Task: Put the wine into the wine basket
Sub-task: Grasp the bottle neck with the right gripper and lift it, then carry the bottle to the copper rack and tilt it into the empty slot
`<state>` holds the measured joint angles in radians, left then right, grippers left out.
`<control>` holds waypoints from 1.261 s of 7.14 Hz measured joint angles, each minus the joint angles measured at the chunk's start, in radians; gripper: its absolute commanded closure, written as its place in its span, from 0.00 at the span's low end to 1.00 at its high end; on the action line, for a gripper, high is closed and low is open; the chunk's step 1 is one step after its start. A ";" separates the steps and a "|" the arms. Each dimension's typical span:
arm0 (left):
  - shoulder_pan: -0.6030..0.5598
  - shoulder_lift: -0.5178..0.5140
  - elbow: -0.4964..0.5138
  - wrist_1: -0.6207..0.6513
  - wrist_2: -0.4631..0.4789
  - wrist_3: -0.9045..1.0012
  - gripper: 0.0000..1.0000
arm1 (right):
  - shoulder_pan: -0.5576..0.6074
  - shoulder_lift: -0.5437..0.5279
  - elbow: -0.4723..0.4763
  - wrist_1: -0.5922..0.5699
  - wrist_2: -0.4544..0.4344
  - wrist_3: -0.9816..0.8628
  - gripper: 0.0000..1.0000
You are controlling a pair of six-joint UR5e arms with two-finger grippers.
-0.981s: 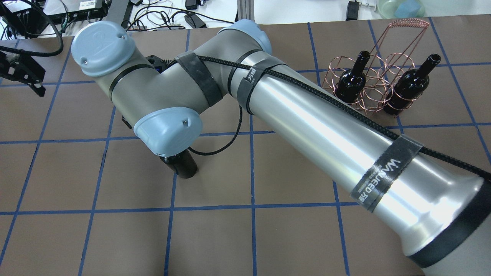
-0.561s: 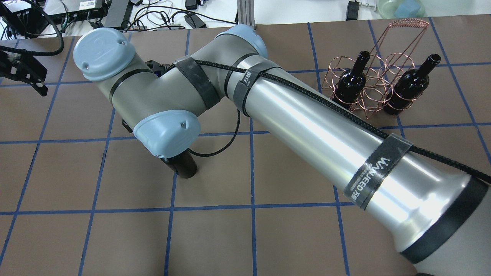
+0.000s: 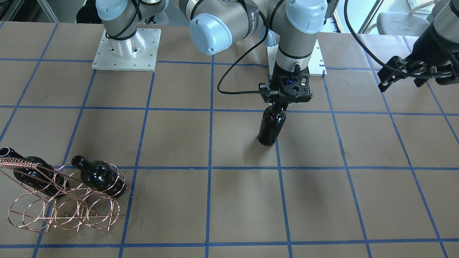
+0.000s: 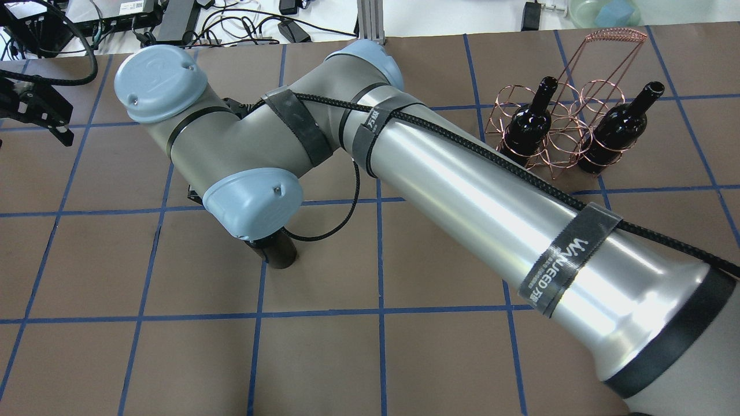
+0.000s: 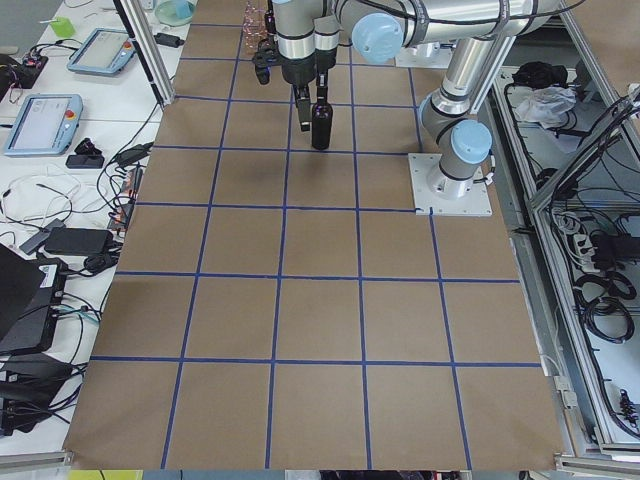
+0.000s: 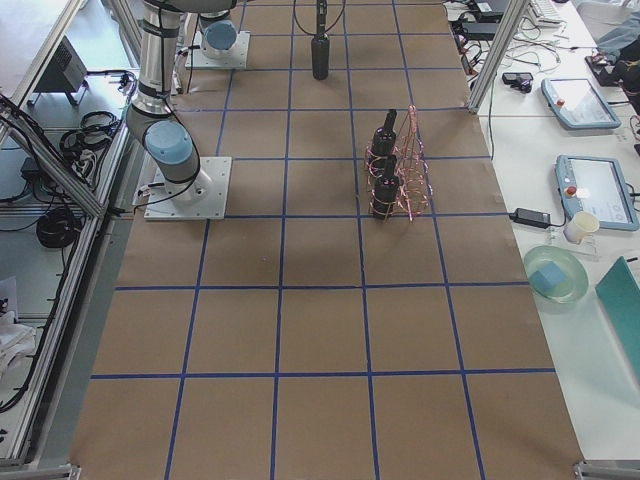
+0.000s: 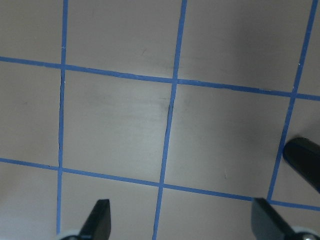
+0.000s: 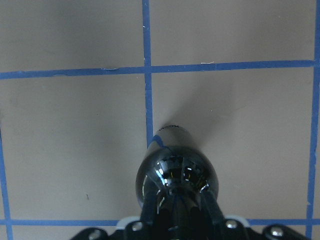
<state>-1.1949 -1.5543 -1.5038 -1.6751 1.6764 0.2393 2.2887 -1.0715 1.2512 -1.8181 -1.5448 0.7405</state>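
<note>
Wine (image 3: 271, 125) stands on the table (image 3: 233, 200), neck grasped by our right gripper (image 3: 279, 107); overhead the arm (image 4: 462, 190) hides this. Our left gripper (image 7: 182, 220) is released. We count three bottles (image 3: 98, 177), two in one wine basket (image 3: 61, 208).

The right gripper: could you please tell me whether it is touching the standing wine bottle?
Touching. The right wrist view shows the right gripper closed against the neck of the wine bottle, on both sides.
</note>
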 measured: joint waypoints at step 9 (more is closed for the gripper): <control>-0.202 0.013 -0.001 0.012 -0.029 -0.129 0.00 | -0.425 -0.286 0.146 0.193 -0.069 -0.529 0.72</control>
<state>-1.3968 -1.5417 -1.5047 -1.6634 1.6470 0.1102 1.8633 -1.3580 1.3971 -1.6249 -1.6137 0.2117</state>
